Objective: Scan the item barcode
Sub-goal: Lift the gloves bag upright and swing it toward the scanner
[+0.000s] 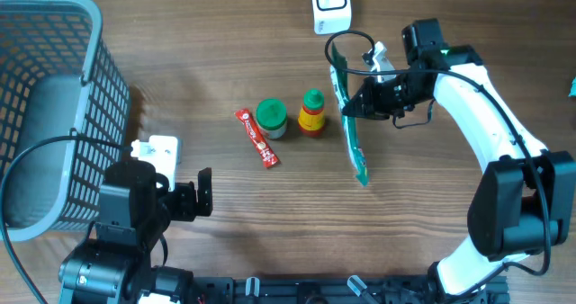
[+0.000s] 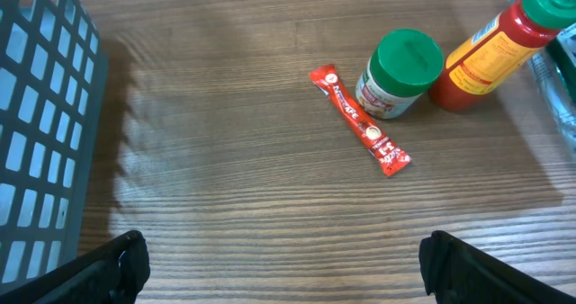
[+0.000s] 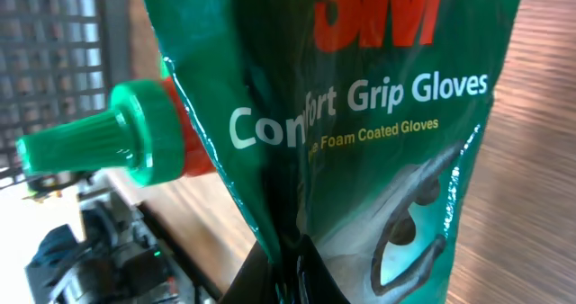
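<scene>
Green glove packet (image 3: 378, 115) is held on edge, pinched in the closed right hand (image 1: 353, 106), just beside the red bottle (image 1: 311, 113). Left hand (image 1: 205, 193) is fully open and empty, near the basket (image 1: 99, 79).

Overhead looks straight down; both wrist views, low and close, share the red bottle (image 2: 490, 48).

Looking down on a brown wood-grain laminate tabletop (image 1: 225, 34), running past all 4 edges of the overhead view. Showing fine grain lines lying left to right across the surface. Catching soft, diffuse light, leaving only blurred-edged shadows. Carrying 1 such shadow, faintly gridded, just right of a grey plastic lattice basket (image 1: 103, 79) standing at the left edge of the table.
</scene>
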{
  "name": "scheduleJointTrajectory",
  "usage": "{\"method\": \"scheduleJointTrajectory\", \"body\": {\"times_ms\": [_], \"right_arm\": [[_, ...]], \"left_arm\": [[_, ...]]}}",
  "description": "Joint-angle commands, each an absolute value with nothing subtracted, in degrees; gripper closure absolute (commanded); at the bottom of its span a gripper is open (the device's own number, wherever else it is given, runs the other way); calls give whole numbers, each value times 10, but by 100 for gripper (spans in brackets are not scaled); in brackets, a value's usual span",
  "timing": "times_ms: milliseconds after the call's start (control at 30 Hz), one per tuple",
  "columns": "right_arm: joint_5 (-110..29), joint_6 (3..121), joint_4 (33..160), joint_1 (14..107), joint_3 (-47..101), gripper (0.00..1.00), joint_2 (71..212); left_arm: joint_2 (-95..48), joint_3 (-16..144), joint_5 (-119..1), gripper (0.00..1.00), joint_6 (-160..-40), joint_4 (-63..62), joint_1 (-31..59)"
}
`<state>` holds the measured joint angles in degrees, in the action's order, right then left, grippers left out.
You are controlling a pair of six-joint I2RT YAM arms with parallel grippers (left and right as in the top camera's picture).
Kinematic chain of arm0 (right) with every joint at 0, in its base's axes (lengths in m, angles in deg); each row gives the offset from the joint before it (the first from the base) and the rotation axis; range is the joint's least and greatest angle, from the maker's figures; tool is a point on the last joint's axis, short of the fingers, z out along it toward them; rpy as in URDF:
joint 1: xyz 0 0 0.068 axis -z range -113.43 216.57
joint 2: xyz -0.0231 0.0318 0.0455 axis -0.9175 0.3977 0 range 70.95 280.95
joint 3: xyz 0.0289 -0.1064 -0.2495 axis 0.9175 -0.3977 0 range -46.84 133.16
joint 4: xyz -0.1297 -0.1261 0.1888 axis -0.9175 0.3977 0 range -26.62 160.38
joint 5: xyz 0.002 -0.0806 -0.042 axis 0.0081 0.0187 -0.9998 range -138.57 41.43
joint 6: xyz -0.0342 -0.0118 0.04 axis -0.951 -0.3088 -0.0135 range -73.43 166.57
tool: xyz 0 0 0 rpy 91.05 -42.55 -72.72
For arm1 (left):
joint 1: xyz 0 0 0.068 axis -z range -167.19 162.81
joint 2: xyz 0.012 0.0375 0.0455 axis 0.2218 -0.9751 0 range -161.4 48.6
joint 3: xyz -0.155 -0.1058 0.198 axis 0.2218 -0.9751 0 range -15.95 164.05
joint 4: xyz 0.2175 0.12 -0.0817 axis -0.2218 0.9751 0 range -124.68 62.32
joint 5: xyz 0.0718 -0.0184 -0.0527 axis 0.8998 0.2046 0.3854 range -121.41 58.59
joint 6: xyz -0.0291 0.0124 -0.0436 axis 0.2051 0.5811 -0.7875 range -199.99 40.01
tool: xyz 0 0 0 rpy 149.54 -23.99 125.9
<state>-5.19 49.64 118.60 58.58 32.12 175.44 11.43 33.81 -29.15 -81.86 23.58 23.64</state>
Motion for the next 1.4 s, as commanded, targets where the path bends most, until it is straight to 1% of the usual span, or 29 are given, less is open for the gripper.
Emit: {"method": "scheduleJointTrajectory", "body": {"times_ms": [0,67,433,633,933,1000,1067,1100,1167,1333,1367], "right_arm": [[16,480,1183,598,298,96,1747],[47,477,1178,611,293,96,1747],[58,467,1177,643,291,96,1756],[173,435,1176,642,291,96,1781],[165,436,1147,642,265,96,1814],[123,449,1124,642,250,96,1815],[6,477,1125,642,245,96,1815],[-14,483,1127,642,245,96,1814],[-36,484,1134,642,245,95,1813],[-39,482,1137,643,246,95,1813],[-39,482,1137,643,247,94,1813]], "left_arm": [[117,335,-294,0,-824,234,239],[117,335,-294,0,-824,234,239],[117,335,-294,0,-824,234,239],[117,335,-294,0,-824,234,239],[117,335,-294,0,-824,234,239],[117,335,-294,0,-824,234,239],[117,335,-294,0,-824,234,239],[117,335,-294,0,-824,234,239],[117,335,-294,0,-824,234,239],[117,335,-294,0,-824,234,239],[117,335,-294,0,-824,234,239]]}}
